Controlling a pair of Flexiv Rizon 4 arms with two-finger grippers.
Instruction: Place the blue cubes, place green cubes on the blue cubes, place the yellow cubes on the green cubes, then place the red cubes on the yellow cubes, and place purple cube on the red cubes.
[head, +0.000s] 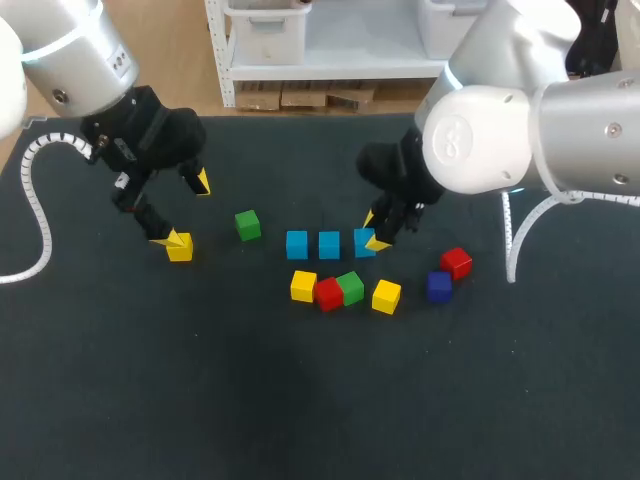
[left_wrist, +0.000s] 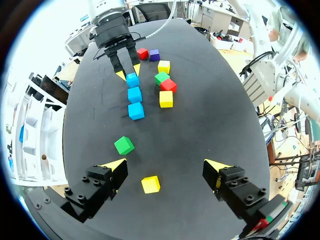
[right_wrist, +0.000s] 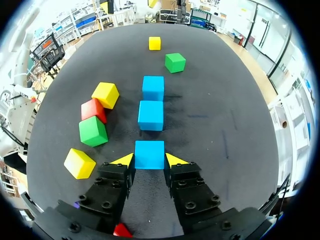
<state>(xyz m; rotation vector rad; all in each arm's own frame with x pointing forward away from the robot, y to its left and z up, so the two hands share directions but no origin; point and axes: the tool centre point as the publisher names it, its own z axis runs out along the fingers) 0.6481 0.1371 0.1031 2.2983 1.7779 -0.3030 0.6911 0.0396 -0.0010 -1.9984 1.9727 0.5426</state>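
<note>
The right hand (right_wrist: 149, 160) is pinching a blue cube (right_wrist: 149, 154), a yellow tip pressed against each side, and the cube sits flat on the worktop (right_wrist: 210, 125). Straight ahead of it, two more blue cubes (right_wrist: 151, 115) continue the line with small gaps between them, so this one closes the row at its near end.

Beside the row lies a loose cluster: a yellow cube (head: 303, 286), a red cube (head: 328, 294) touching a second green cube (head: 351, 288), and another yellow cube (head: 386, 296). Further out are the purple cube (head: 439, 286) and a second red cube (head: 457, 262).

Well apart, the left hand (left_wrist: 165, 165) hangs with its fingers spread wide over a lone yellow cube (left_wrist: 150, 184). A green cube (left_wrist: 124, 145) lies between it and the blue row.

The step in hand looks like finishing the blue base layer. Next, the right hand needs to let go evenly and rise straight up, so the cube stays lined up with the row. After that the green cubes are due on top of the blue ones.
</note>
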